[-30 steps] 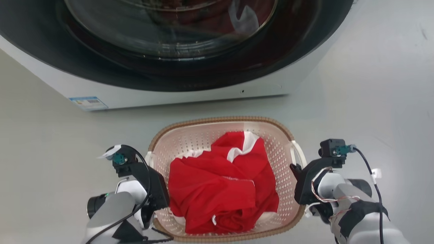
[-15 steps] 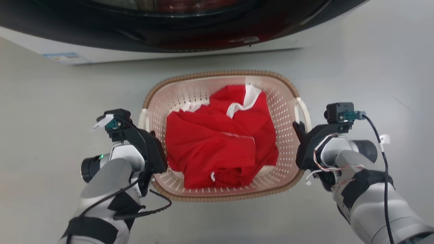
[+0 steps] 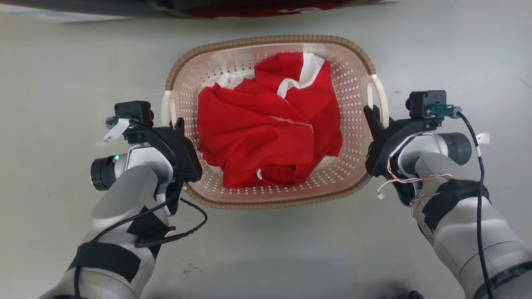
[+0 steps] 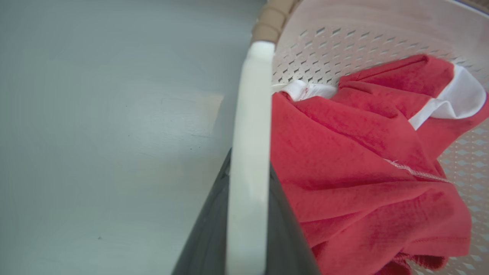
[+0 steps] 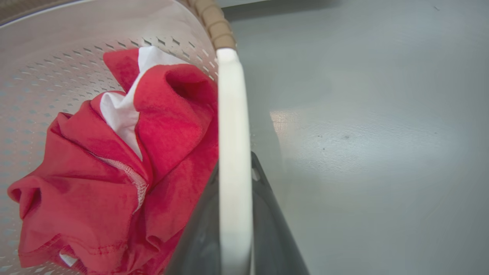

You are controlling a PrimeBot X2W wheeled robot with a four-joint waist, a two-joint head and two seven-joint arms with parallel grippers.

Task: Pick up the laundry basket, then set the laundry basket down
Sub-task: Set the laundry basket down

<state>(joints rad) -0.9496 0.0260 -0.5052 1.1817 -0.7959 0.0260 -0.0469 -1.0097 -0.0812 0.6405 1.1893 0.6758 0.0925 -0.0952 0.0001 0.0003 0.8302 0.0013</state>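
The laundry basket [image 3: 266,40] is pale pink-cream perforated plastic with a brown woven-look rim, and it sits in the middle of the head view. A crumpled red and white garment [image 3: 266,133] lies inside it. My left gripper [image 3: 176,124] is shut on the basket's white left handle [image 4: 250,152], with one dark finger [image 4: 206,236] on each side of it. My right gripper [image 3: 372,114] is shut on the white right handle [image 5: 231,133] in the same way. I cannot tell whether the basket's base touches the floor.
The washer's dark door and white front [image 3: 249,6] run along the top edge of the head view, just beyond the basket. Pale grey floor [image 3: 62,62] lies on both sides of the basket and in front of it.
The head camera has tilted down, so the washer has slid up to the top edge. Both grippers stay at the basket's handles, and the basket looks larger in the picture.
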